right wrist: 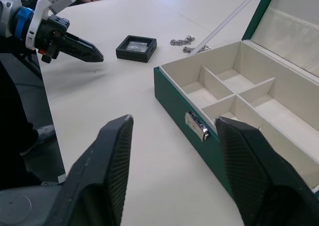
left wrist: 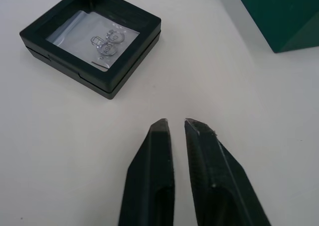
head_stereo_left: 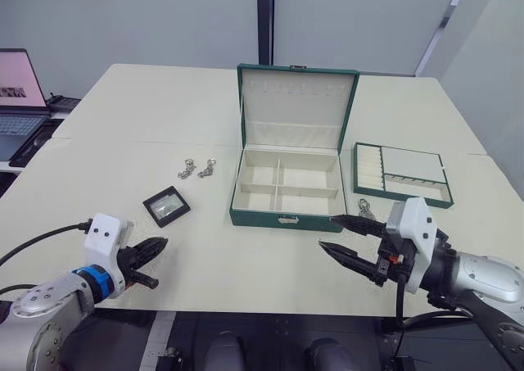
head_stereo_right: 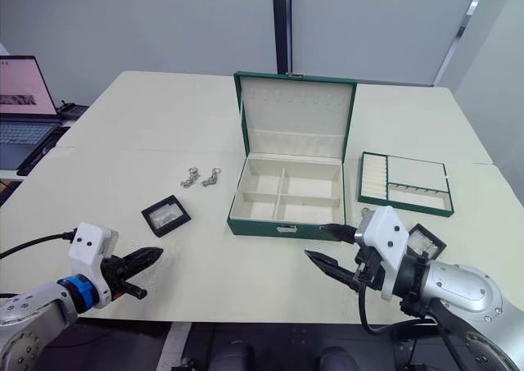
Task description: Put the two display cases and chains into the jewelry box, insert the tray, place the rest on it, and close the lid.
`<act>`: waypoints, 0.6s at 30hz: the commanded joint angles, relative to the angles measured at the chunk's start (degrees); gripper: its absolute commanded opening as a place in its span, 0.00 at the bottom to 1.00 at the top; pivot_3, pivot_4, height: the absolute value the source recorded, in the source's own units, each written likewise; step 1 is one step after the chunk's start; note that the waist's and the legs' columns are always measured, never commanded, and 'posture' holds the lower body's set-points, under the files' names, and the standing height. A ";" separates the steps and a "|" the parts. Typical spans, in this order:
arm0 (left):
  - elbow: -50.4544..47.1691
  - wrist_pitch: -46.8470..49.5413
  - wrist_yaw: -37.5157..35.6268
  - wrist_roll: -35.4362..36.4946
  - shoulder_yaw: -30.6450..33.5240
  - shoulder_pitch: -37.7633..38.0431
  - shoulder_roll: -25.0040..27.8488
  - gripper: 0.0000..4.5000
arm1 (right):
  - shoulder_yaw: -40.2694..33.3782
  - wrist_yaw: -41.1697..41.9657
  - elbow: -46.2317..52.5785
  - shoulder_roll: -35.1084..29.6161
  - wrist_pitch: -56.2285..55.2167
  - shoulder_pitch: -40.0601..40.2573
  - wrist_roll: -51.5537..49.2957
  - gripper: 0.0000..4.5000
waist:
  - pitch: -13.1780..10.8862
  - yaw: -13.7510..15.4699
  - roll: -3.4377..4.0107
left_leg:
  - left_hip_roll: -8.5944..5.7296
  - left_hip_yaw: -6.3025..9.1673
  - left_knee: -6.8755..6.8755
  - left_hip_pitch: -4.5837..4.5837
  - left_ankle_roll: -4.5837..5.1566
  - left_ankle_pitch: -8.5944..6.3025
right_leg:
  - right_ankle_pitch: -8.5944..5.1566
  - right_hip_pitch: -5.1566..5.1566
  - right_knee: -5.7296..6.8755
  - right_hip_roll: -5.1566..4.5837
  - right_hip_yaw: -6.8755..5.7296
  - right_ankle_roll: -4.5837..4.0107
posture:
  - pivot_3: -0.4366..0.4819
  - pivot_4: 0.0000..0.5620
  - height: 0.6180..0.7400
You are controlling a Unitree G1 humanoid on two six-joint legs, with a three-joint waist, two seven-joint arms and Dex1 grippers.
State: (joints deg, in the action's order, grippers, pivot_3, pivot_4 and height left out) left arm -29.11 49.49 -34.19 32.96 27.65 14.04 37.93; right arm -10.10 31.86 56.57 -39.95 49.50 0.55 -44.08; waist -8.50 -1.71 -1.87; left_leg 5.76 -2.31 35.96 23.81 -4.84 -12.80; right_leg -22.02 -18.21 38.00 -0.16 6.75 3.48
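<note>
- Left pincer (head_stereo_left: 155,260): clenched, its two fingers nearly together with nothing between them, low over the tabletop (head_stereo_left: 164,125) near the front edge.
- Right pincer (head_stereo_left: 342,238): released, its fingers spread wide with nothing between them, over the tabletop just in front of the jewelry box (head_stereo_left: 286,183).
- Jewelry box: green, lid standing upright, cream interior split into four compartments, all bare. It lies directly ahead of the right pincer; the front latch (right wrist: 198,125) faces that pincer.
- First display case (head_stereo_left: 166,205): black frame with a clear window and small items inside, lying flat on the tabletop just ahead of the left pincer and apart from it. Nothing lies between the pincer and the case.
- Second display case (head_stereo_right: 426,242): black, lying on the tabletop just beside the right pincer's wrist on its outer side, partly hidden by the wrist housing.
- Chains (head_stereo_left: 197,169): two small silver pieces lying side by side on the tabletop, beyond the first display case as seen from the left pincer, between that case and the box's left wall.
- Tray (head_stereo_left: 401,173): green rim, cream lining with several slots, lying flat on the tabletop to the right of the box, beyond the right pincer.
- A small metal piece (head_stereo_left: 364,209) lies near the tray's front corner, just beyond the right pincer.
- Laptop (head_stereo_left: 20,101): open, on a separate surface well beyond the left pincer on its outer side.
</note>
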 commanded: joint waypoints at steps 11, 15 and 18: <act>-0.79 -3.47 1.71 -1.89 3.33 0.61 1.93 0.81 | 0.19 -1.16 1.52 -1.40 -4.79 -1.18 -0.40 1.00 | 0.00 0.01 0.00 | 0.00 0.01 0.00 0.00 0.00 0.00 | 0.00 0.01 0.00 0.00 0.00 0.00 | 0.48 0.27 1.00; -0.76 -3.39 -1.17 -2.03 1.94 0.76 4.91 0.81 | 0.59 -1.61 1.47 -1.19 -5.00 -1.41 -1.20 1.00 | -0.01 0.00 -0.01 | 0.00 0.03 0.00 0.01 -0.01 0.00 | 0.00 0.00 0.01 0.00 -0.02 0.00 | 0.48 0.27 1.00; 1.94 -3.85 -4.74 -3.66 0.04 -2.22 11.53 0.81 | 0.85 -1.71 1.18 -0.96 -5.41 -1.52 -1.64 1.00 | -0.01 0.00 0.00 | 0.00 0.03 0.00 0.00 -0.01 0.00 | 0.00 -0.02 0.01 0.01 -0.03 0.00 | 0.48 0.27 1.00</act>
State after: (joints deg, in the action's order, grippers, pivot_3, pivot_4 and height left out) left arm -27.86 46.52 -37.07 30.57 28.55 13.61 46.04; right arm -9.16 30.27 56.57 -40.85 45.50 -0.43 -44.50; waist -8.51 -1.71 -1.87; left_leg 5.77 -2.25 35.96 23.81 -4.85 -12.80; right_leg -22.03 -18.24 38.01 -0.15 6.70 3.47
